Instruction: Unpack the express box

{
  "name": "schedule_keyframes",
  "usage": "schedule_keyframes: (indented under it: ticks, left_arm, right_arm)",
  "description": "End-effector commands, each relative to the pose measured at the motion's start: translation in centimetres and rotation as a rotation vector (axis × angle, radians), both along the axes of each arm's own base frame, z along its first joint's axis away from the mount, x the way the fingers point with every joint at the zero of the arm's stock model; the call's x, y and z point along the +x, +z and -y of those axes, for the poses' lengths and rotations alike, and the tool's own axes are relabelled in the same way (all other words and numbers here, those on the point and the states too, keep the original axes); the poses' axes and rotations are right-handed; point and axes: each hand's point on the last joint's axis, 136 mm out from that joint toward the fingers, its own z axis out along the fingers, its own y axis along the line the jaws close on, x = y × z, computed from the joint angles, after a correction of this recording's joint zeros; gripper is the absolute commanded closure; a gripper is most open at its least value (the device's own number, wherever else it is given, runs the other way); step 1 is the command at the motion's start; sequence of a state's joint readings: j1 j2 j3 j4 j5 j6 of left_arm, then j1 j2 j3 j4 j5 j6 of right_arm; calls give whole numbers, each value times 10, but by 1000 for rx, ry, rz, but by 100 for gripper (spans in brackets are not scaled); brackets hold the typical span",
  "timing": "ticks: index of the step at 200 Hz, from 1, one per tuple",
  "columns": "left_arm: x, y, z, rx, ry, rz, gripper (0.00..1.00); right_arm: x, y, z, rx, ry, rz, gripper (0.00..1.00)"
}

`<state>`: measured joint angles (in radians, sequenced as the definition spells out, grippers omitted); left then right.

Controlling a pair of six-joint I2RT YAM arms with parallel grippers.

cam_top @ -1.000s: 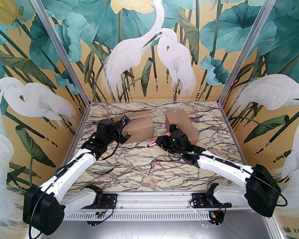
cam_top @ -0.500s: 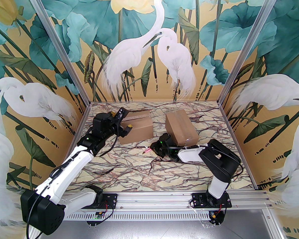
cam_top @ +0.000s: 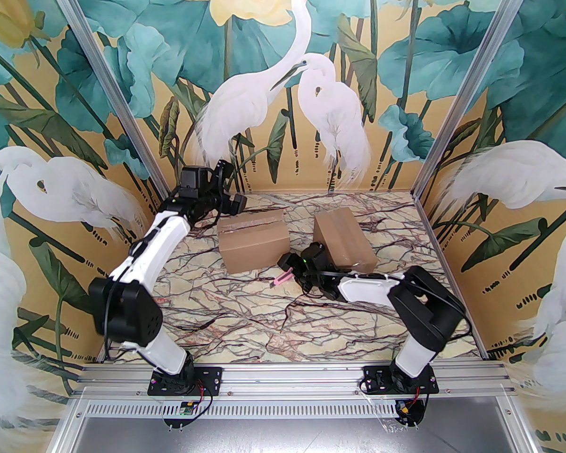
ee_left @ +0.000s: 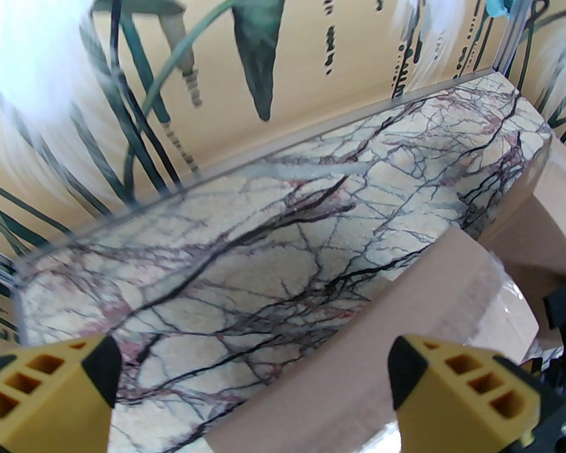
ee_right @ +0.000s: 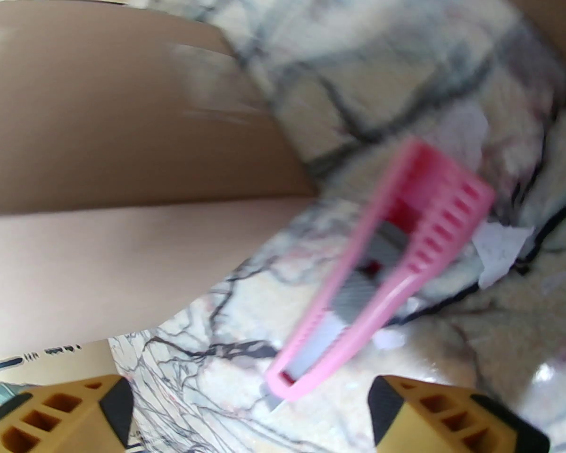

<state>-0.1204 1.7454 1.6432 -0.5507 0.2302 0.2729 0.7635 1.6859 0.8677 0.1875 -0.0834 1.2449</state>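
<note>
Two taped cardboard boxes are lying on the far half of the bench (cam_top: 245,319). The left express box (cam_top: 253,239) is lying with its long axis parallel to the far edge and its taped seam facing up. The right box (cam_top: 343,239) is running diagonally from far centre toward the near right. The left gripper (ee_left: 254,380) is hovering near the far-left corner, just beside the left express box, jaws spread wide and holding nothing. The right gripper (ee_right: 250,408) is hanging low between the boxes, likewise wide open and empty, just over a pink utility knife (ee_right: 382,262) lying diagonally on the bench.
</note>
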Motion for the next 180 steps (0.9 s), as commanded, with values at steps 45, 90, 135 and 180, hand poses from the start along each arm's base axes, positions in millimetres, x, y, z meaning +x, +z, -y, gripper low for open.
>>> schedule_keyframes:
  ticks: [45, 90, 135, 180]
  left_arm:
    - [-33, -61, 24, -273, -142, -369, 1]
    - [-70, -68, 39, -421, -155, -511, 5]
    - [-113, -59, 49, -522, -107, -563, 7]
    - [-119, -69, 57, -115, 28, -400, 4]
  right_arm:
    - [29, 60, -54, -69, 236, 257, 2]
    - [64, 75, -45, -8, 254, 331, 1]
    - [86, 82, -34, -76, 295, 350, 1]
    - [93, 66, -28, -166, 291, 305, 0]
